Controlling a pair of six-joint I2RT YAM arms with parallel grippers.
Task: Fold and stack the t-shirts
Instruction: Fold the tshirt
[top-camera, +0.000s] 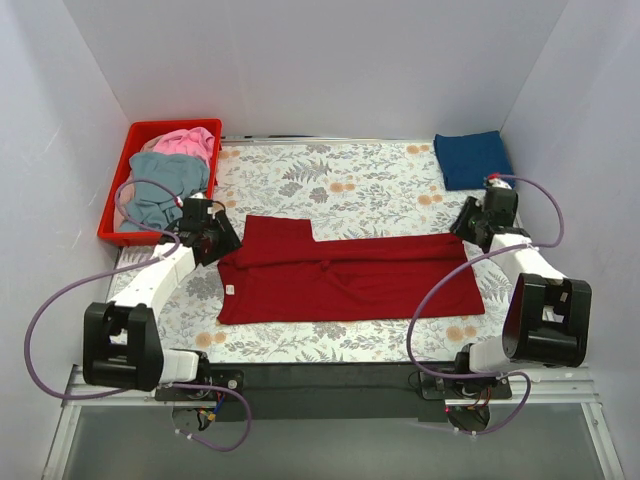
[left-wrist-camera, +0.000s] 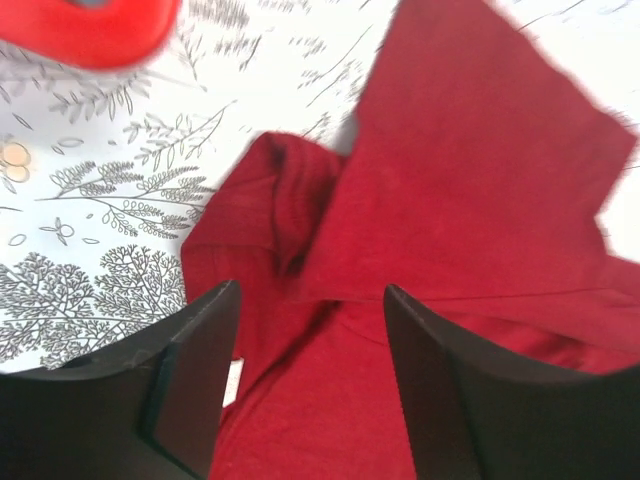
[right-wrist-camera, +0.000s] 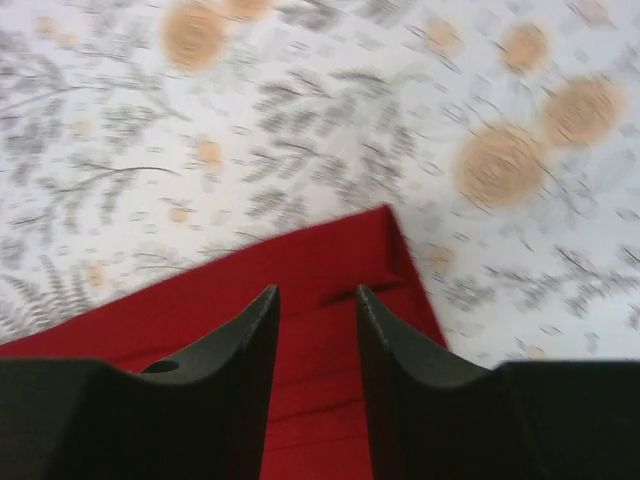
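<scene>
Top view first: the dark red t-shirt (top-camera: 345, 275) is spread lengthwise across the middle of the floral tabletop (top-camera: 350, 175). Its far long edge looks folded in toward the centre, so I'd say we're mid-fold on this one. The left hand (top-camera: 222, 238) sits at the collar and sleeve end, the right hand (top-camera: 468, 222) at the far corner of the hem end. A navy t-shirt (top-camera: 472, 158) is already folded at the back right corner. The pink t-shirt (top-camera: 188, 142) and grey-blue t-shirt (top-camera: 160, 185) are heaped in the red basket (top-camera: 135, 135) at back left, not done yet. Left wrist view: the fingers stand wide apart with nothing between them, hovering over the rumpled collar end of the shirt, with the sleeve sticking out past the far long edge onto the tabletop. Right wrist view: the fingers are parted more narrowly and also not pinching anything. The hem corner (right-wrist-camera: 385, 225) lies flat on the tabletop just ahead of the tips. My guess for the next move is that the right hand goes to the sleeve sticking out at the far edge, while the left hand stays near the collar end. That sleeve probably wants tidying first, or the fold will come out lumpy.
</scene>
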